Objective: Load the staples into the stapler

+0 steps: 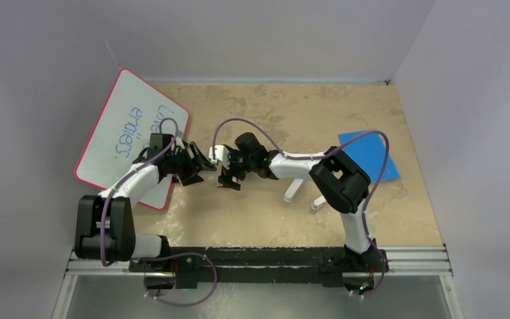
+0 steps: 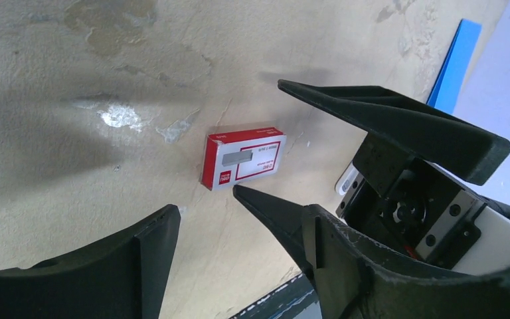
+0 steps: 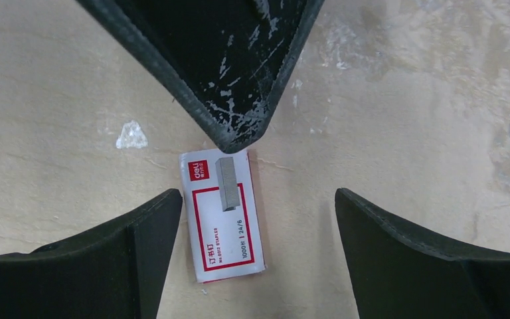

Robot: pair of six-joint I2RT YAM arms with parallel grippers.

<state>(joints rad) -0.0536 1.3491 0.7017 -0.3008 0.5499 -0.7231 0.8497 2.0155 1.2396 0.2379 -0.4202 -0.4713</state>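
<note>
The staples themselves are out of view. A red-and-white staple box (image 3: 224, 216) lies flat on the beige table, also seen from the left wrist (image 2: 242, 158). My right gripper (image 3: 257, 199) hangs open over the box, which lies closer to its left finger. My left gripper (image 2: 239, 222) is open too and holds nothing. One of its fingers reaches between the right fingers, its tip just above the box's far end. The two grippers meet at mid table, left (image 1: 206, 163) and right (image 1: 229, 174). The slim white stapler (image 1: 293, 190) lies on the table under the right forearm, apart from both.
A shorter white piece (image 1: 317, 203) lies just right of the stapler. A pink-edged whiteboard (image 1: 129, 126) covers the table's left side under the left arm. A blue sheet (image 1: 372, 151) lies at the right. Walls close in the back and both sides.
</note>
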